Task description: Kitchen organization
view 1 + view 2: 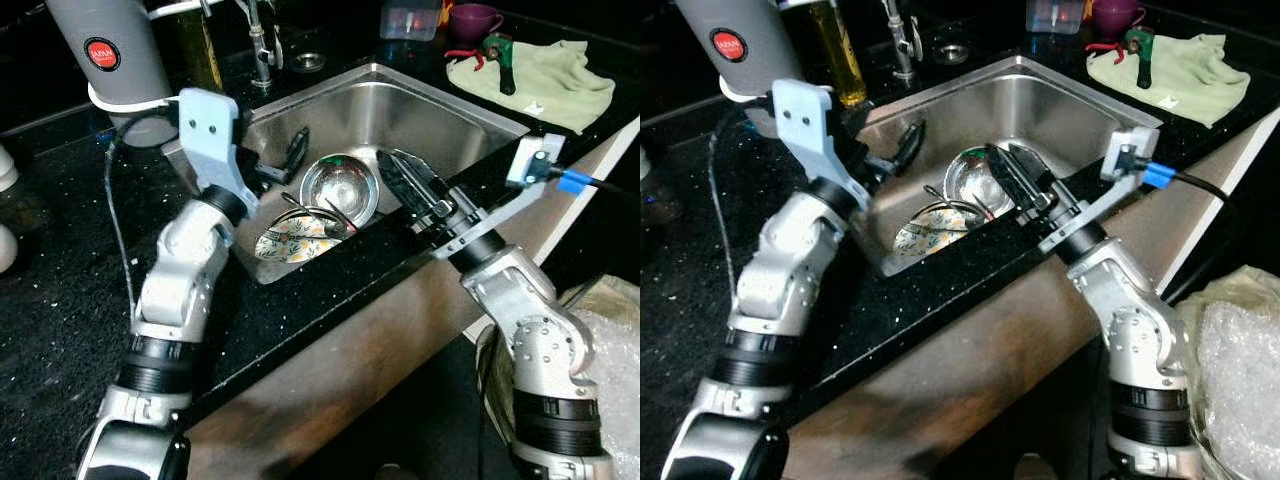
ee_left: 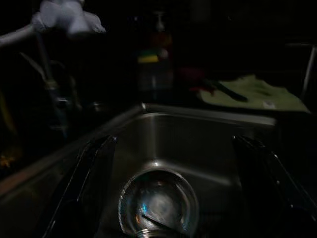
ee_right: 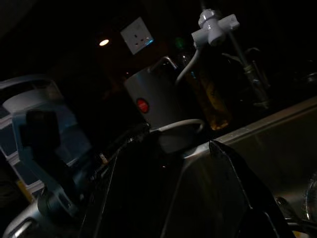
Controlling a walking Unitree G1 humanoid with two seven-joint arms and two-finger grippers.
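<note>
A steel bowl [image 1: 340, 188] lies in the steel sink [image 1: 440, 115], and a utensil rests inside it. Beside the bowl, nearer the front wall, a patterned plate [image 1: 295, 240] leans with dark utensils across it. My left gripper [image 1: 285, 158] hovers at the sink's left side, open, with nothing between its fingers. In the left wrist view the bowl [image 2: 158, 203] sits below and between the spread fingers [image 2: 84, 188]. My right gripper [image 1: 395, 162] reaches over the sink's front rim, just right of the bowl. It is open and holds nothing.
A grey flask [image 1: 105, 50] with a red label stands on the black counter [image 1: 60, 300] behind my left arm. The tap [image 1: 262, 50] is at the back. A green cloth [image 1: 535, 85] with a tool, a purple cup [image 1: 473, 18] and a clear tub [image 1: 410, 18] lie back right.
</note>
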